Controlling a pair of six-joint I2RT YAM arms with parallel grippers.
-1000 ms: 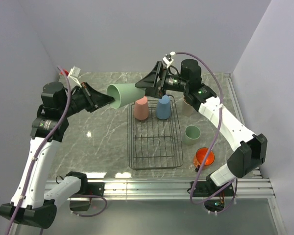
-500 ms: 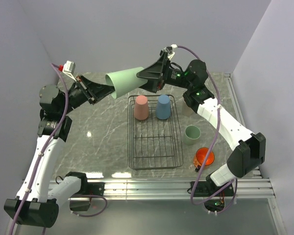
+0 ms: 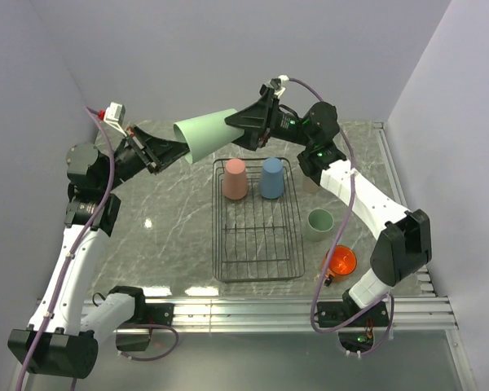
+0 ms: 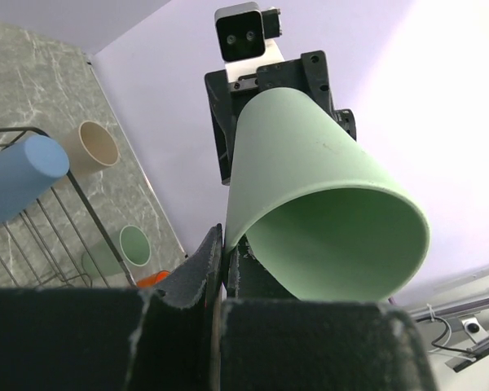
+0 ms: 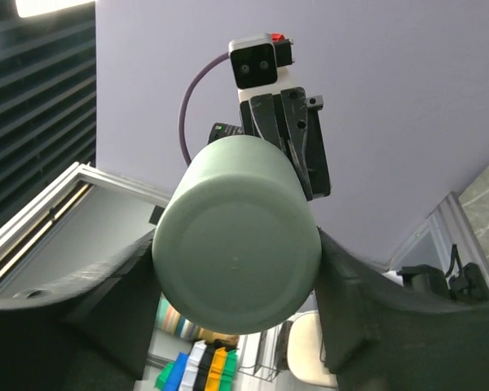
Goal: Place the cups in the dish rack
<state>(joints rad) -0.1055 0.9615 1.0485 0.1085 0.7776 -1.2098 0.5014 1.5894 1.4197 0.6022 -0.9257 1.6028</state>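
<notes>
Six cups: pale green tumbler (image 3: pixel 208 137), pink tumbler (image 3: pixel 235 178), blue tumbler (image 3: pixel 270 177), beige tumbler (image 4: pixel 94 148), shorter pale green cup (image 3: pixel 319 223), orange mug (image 3: pixel 340 261). One black wire dish rack (image 3: pixel 258 278).

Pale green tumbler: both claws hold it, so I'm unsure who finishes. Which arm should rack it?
Probably right. The right claw grips the closed base of the pale green tumbler, nearer the dish rack, so it could set it mouth-down; the left claw pinches the rim, off to the side.

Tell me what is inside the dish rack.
Two upside-down cups stand at the far end of the dish rack: a salmon-pink cup and a blue cup. The rest shows bare wire. What lies under them is covered.
</notes>
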